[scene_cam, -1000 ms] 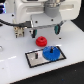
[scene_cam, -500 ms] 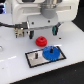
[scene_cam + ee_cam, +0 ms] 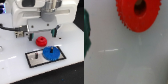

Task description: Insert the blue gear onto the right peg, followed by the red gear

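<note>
— Exterior view first: where's the claw?

— The gripper (image 3: 43, 31) hangs low under the white arm (image 3: 35, 12), near the back of the white table (image 3: 12, 65). Its fingers are dark and spread wide apart, so the gripper is open.

— And the red gear?

— The red gear (image 3: 41, 41) sits on the table just under the gripper, a touch toward the exterior view's left. Whether the fingertips touch it, I can't make out at this sharpness.

— Wrist view any help?

— Some. The red gear (image 3: 139, 14) fills the edge of the picture, toothed rim and dark centre hole plain to see, lying flat on the pale surface. A dark shape at one border is a finger.

— Moving outward, the blue gear?

— The blue gear (image 3: 50, 52) lies flat on the black-framed grey plate (image 3: 31, 61), over its end at the exterior view's right, just in front of the red gear and close beside it. The right peg sticks up as a dark post through the blue gear's centre hole.

— The other pin?

— The left peg (image 3: 36, 58) stands as a small dark mark on the bare part of the plate, apart from the blue gear.
</note>
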